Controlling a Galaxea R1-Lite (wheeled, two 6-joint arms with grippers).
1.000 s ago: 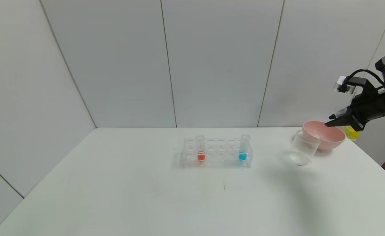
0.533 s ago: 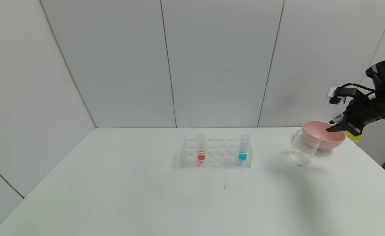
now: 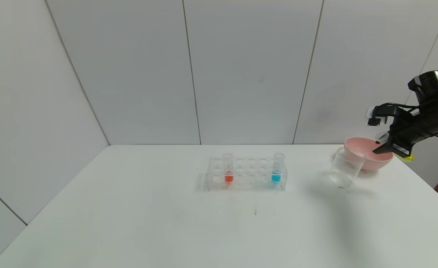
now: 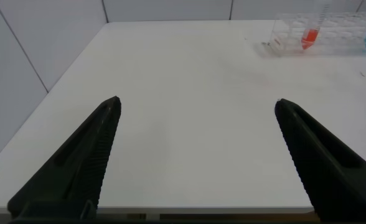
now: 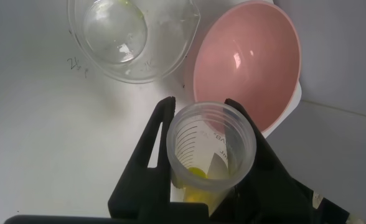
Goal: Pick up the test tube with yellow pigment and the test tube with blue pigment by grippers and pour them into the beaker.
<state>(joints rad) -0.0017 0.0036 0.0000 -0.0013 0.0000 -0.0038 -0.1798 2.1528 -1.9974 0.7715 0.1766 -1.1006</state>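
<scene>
Right gripper (image 3: 384, 146) carrying the test tube with yellow pigment (image 5: 211, 152) above the pink bowl (image 3: 368, 152)

Its fingers are pinching the tube; the beaker (image 3: 345, 167) is sitting at the bowl's 8 o'clock. Tipping here risks pouring yellow into the bowl. Left gripper (image 4: 195, 106) is idling, spread.

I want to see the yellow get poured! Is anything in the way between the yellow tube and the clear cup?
Nothing visible blocks it. The right gripper holds the yellow tube beside the pink bowl, and the beaker stands open just past them.
</scene>
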